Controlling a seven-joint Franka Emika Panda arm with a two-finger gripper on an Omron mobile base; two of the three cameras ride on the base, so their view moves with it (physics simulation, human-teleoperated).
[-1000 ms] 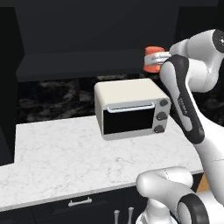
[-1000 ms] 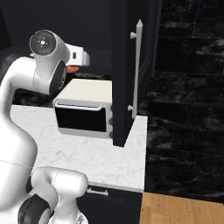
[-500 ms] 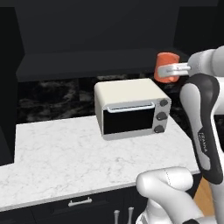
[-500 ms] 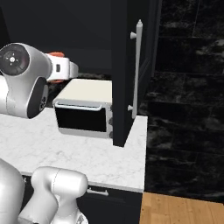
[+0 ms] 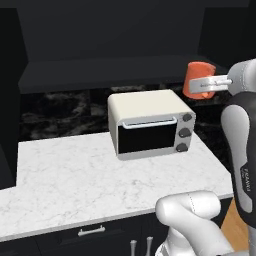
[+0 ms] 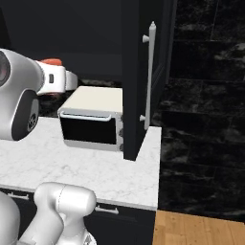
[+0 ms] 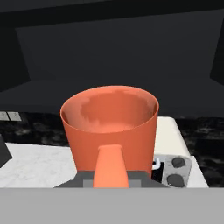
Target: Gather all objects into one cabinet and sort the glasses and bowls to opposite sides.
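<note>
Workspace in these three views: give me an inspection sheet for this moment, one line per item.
Surface: white marble counter, bare apart from the oven.
Job's things: orange mug held upright in the air, in front of the oven and higher than it; cabinet door stands open.
Clutter: cream toaster oven on the counter.
Grippers: gripper shut on the mug's handle.
Cables: nothing seen.
Surroundings: black drawers below, wood floor to the right.
</note>
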